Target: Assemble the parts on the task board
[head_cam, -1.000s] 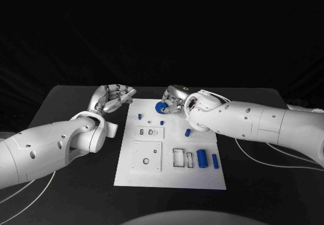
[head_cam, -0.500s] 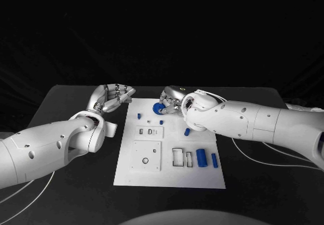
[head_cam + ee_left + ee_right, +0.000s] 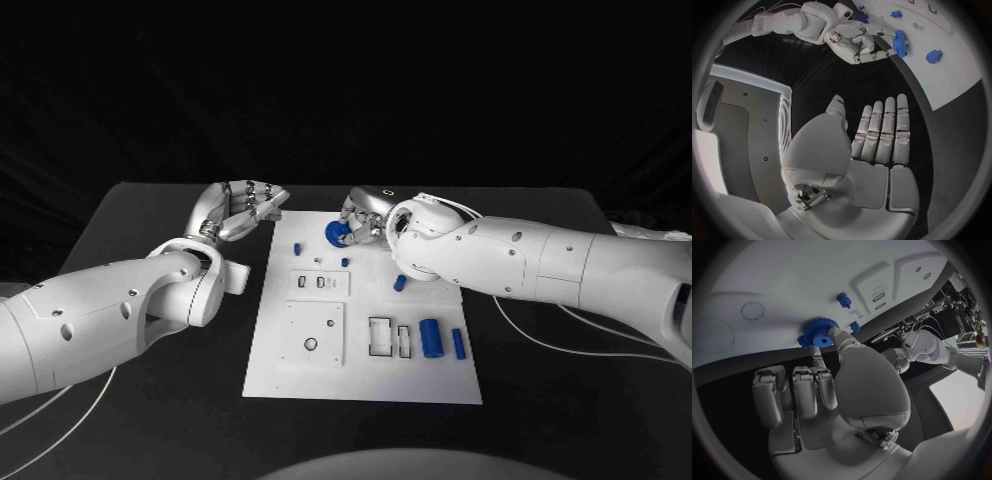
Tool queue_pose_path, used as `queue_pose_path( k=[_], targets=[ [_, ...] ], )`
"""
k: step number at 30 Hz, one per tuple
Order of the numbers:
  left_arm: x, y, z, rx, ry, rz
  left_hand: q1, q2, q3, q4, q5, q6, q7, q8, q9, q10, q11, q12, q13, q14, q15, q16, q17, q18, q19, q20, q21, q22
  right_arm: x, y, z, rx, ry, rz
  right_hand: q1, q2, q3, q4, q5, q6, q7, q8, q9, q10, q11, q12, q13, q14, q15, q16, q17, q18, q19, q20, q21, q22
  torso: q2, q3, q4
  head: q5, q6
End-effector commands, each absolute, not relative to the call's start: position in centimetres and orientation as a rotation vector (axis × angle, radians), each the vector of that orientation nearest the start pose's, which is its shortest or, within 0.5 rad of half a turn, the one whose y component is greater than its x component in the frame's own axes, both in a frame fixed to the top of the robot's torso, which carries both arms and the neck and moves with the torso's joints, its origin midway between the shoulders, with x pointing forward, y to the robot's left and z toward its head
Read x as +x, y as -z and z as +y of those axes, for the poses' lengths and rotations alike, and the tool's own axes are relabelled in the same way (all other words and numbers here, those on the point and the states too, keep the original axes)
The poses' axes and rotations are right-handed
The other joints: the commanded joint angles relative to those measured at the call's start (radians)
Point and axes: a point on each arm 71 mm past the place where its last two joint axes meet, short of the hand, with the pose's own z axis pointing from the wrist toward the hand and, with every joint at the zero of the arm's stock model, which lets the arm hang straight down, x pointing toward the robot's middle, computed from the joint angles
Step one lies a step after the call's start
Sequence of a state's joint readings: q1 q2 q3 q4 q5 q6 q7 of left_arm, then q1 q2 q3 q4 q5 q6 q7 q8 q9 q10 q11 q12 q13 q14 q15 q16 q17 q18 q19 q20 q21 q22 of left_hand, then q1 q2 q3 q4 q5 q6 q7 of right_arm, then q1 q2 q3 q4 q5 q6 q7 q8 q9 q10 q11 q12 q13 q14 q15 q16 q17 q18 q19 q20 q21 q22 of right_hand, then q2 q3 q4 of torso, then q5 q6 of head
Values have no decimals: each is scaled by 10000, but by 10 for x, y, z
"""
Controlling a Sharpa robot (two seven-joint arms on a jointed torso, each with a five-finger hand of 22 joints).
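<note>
Head view: white task board (image 3: pixel 361 370) at centre of black table (image 3: pixel 159 400). One blue gear (image 3: pixel 340 232) at the far edge of the board, pinched in the right hand (image 3: pixel 368 215). Left hand (image 3: pixel 242 205) beside the board's far left corner, fingers loosely curled, holding nothing. Two long blue cylinders (image 3: pixel 431 338) on the near right of the board; three smaller blue pieces (image 3: pixel 401 283) scattered across the middle. No legible writing.

Left wrist view: left hand (image 3: pixel 873 150) flat, fingers straight and together, empty; right hand (image 3: pixel 857 42) gripping the gear (image 3: pixel 900 42).

Right wrist view: gear (image 3: pixel 820 331) held between thumb and fingertips (image 3: pixel 817 362) against the board (image 3: pixel 786 280).
</note>
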State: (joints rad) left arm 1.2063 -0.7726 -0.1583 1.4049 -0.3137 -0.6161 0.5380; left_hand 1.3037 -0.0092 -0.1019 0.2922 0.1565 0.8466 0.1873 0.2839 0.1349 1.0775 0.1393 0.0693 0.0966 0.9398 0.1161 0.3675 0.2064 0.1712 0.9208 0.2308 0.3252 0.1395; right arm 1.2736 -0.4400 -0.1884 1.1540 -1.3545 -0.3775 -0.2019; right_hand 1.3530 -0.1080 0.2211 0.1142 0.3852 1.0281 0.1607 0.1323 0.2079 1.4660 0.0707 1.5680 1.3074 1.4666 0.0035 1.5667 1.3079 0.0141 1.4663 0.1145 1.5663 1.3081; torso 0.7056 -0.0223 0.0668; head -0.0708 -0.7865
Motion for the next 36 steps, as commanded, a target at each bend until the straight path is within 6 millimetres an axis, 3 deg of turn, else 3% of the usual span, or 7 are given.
queue_pose_path(
  k=[1, 7, 14, 19, 28, 30, 36],
  targets=[
    [496, 202, 216, -6888, 12320, 12893, -13, 95, -75, 0, 44, 65, -20, -70, 17, 35, 19, -24, 14, -65, 12, -65, 10, 114, -88, 4, -49, -13, 539, 214, -103, -1467, -5521, 17207, -28, 62, 84, -28, -78, 2, -174, -155, 76, 1048, 89, 28, 2634, 1042, 18, 41, 2629, -141, 1045, 5, 45, 2627, 0, 1, 2, 8, -12],
    [497, 202, 216, -6892, 12307, 12890, -10, 104, -81, -1, 45, 67, -20, -73, 17, 36, 19, -24, 16, -67, 12, -65, 14, 114, -91, 6, -49, -14, 538, 214, -103, -1456, -5508, 17217, -181, -20, 99, -103, -269, -942, -182, -706, -247, 1048, 101, 28, 2634, 1042, 55, 41, 2629, -141, 1045, 72, 45, 2627, 2, 4, -5, 12, -1],
    [496, 202, 216, -6886, 12323, 12892, -10, 104, -81, -1, 45, 67, -20, -73, 17, 36, 19, -24, 16, -67, 12, -65, 14, 114, -91, 6, -49, -14, 537, 212, -103, -1378, -5670, 16977, -318, -60, -3, -202, -449, -2097, -395, -706, -570, 1048, -144, 28, 2634, 1042, -109, 41, 2629, -141, 1045, -60, 45, 2627, 10, 7, 9, 36, 10],
    [496, 202, 216, -6884, 12321, 12889, -10, 104, -81, -1, 45, 67, -20, -73, 17, 36, 19, -24, 16, -67, 12, -65, 14, 114, -91, 6, -49, -14, 536, 208, -105, -1102, -6053, 16405, -327, -21, 1, -210, -455, -2059, -403, -659, -567, 1048, -152, 28, 2634, 1042, -131, 41, 2629, -141, 1045, -86, 45, 2627, 1, 7, 9, 35, 6],
    [497, 202, 216, -6875, 12327, 12895, -10, 104, -81, -1, 45, 67, -20, -73, 17, 36, 19, -24, 16, -67, 12, -65, 14, 114, -91, 6, -49, -14, 528, 196, -121, 149, -7071, 15601, -549, 162, 8, -143, -379, -1037, -307, -225, -425, 1048, -33, 28, 2634, 1042, -80, 41, 2629, -141, 1045, -80, 45, 2627, -17, 0, -3, 52, 19],
    [498, 203, 215, -6871, 12327, 12896, -10, 104, -81, -1, 45, 67, -20, -73, 17, 36, 19, -24, 16, -67, 12, -65, 14, 114, -91, 6, -49, -14, 526, 188, -130, 628, -7312, 15539, -656, 256, 33, -80, -382, -598, -313, -68, -367, 1048, -34, 28, 2634, 1042, -70, 41, 2629, -141, 1045, -58, 45, 2627, -1, 11, -11, 50, 27],
    [499, 203, 213, -6854, 12351, 12907, -13, 122, -93, 1, 46, 70, -20, -81, 18, 37, 19, -24, 18, -71, 13, -64, 21, 115, -94, 7, -49, -15, 519, 169, -160, 1518, -7761, 15836, -1054, 282, -107, 148, -780, -338, -299, -65, -367, 1048, -25, 28, 2634, 1042, -28, 41, 2629, -141, 1045, -28, 45, 2627, -15, -3, -24, -5, 35]
  ],
)
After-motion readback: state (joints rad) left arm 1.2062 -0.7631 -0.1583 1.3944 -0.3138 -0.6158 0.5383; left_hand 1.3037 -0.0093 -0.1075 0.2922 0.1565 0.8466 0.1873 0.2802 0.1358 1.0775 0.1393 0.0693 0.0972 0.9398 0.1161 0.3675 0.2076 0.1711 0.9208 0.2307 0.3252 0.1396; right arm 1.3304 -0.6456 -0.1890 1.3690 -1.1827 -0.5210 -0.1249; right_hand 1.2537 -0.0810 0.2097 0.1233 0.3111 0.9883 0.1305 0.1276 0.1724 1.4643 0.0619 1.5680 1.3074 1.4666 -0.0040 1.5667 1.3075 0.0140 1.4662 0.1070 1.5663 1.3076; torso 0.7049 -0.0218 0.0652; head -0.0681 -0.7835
